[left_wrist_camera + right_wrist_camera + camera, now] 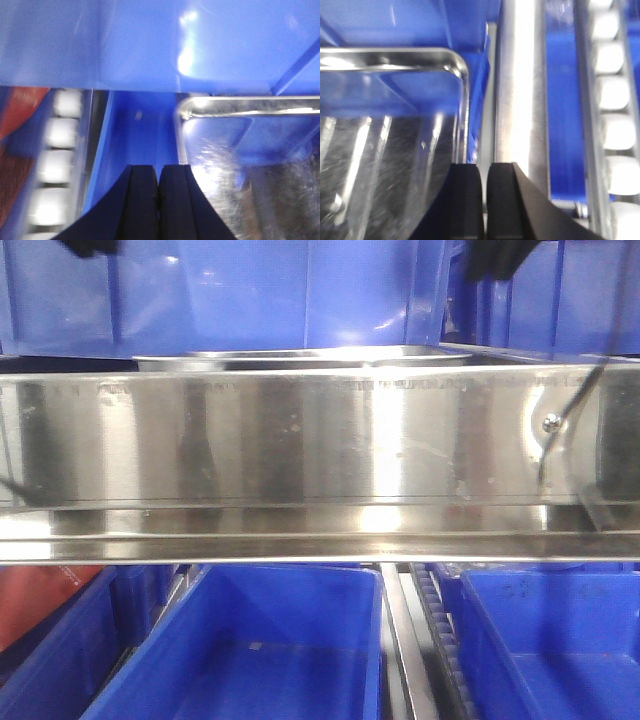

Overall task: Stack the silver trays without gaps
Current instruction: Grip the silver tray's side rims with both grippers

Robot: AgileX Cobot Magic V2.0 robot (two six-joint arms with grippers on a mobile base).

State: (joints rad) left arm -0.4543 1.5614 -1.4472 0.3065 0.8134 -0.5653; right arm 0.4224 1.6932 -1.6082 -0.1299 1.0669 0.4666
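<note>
- Judging progress from the tray [300, 354]: only one rim shows, so I cannot tell whether more trays already nest flush under it or wait out of view.
- My left gripper [158, 200] hangs at the tray's left edge. Its pads are pressed together with nothing between them.
- My right gripper [484, 200] hangs at the tray's right edge. Its pads are almost touching, with only a thin slit between them, and it is also empty.
- Both tools are empty and neither is clamped on the rim, so I judge that no tray is in transit.
- What is left, if anything, would be fetching another tray and seating it level, rim on rim, with no gap.
- The tray lies flat among the bins [240, 660]. The band [300, 440] runs across in front of the tray and hides all but its rim in the front view.
- Trays: one that I can be sure of.
- Band: one, with one screw head [549, 422] towards the tray's right.
- Bins: three in front of the tray and at least two behind it.
- Grippers: two.
</note>
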